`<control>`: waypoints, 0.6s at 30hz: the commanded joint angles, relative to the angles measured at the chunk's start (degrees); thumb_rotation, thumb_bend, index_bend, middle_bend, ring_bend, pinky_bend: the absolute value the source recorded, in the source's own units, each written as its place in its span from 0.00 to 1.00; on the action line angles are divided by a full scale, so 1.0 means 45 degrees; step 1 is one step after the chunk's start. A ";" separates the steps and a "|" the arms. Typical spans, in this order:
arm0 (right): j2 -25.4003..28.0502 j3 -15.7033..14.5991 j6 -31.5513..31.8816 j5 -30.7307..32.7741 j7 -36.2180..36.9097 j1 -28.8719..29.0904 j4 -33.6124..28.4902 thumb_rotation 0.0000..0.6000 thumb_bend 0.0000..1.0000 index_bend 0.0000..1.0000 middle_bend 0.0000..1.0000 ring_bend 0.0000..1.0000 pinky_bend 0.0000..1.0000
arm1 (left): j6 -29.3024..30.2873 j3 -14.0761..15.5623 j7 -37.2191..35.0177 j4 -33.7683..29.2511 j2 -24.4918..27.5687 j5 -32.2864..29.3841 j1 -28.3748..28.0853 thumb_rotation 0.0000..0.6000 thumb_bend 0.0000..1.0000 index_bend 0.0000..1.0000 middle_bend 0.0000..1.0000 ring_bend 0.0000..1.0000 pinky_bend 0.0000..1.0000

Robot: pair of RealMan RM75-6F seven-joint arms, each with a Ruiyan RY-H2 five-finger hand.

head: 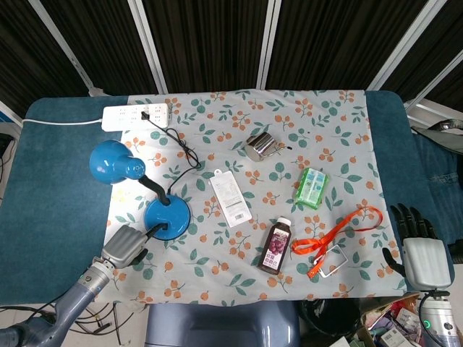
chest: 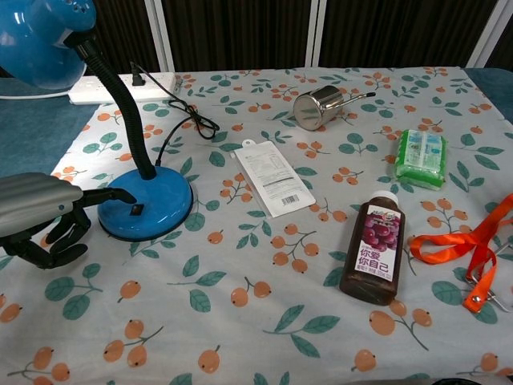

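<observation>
Floral-cloth counter (head: 340, 130): left hand (chest: 44, 218), one finger out on lamp base (chest: 148, 207), holding nothing; press switch squarely. Right hand (head: 422, 253) idle, fingers spread.

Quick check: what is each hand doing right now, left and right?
Left hand: one finger touches the blue desk lamp base, holding nothing.
Right hand: open, off the table's edge.

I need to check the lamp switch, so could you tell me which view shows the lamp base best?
The chest view: the lamp base is close, its switch visible beside the left hand. The head view shows it small, from above.
</observation>
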 commanded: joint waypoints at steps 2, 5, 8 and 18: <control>0.0000 -0.0003 -0.0004 0.0000 -0.0001 0.0000 0.0002 1.00 0.22 0.01 0.06 0.07 0.17 | -0.0041 0.0029 -0.0003 0.0054 -0.0035 -0.0016 0.0005 1.00 0.48 0.10 0.74 0.65 0.73; -0.0003 0.0001 0.0000 -0.0004 -0.0001 0.0003 0.0006 1.00 0.22 0.01 0.06 0.07 0.17 | -0.0075 0.0033 -0.0008 0.0121 -0.0075 -0.0032 -0.0001 1.00 0.48 0.10 0.74 0.65 0.73; -0.0001 -0.0001 -0.0012 0.0005 0.0002 0.0004 0.0007 1.00 0.22 0.01 0.06 0.07 0.17 | -0.0091 0.0019 -0.0041 0.0135 -0.0091 -0.0019 -0.0019 1.00 0.48 0.10 0.74 0.65 0.73; 0.0006 0.0001 -0.0009 0.0012 0.0008 0.0000 -0.0001 1.00 0.22 0.01 0.06 0.07 0.17 | -0.0142 0.0030 -0.0073 0.0207 -0.0151 -0.0002 -0.0042 1.00 0.48 0.10 0.74 0.65 0.73</control>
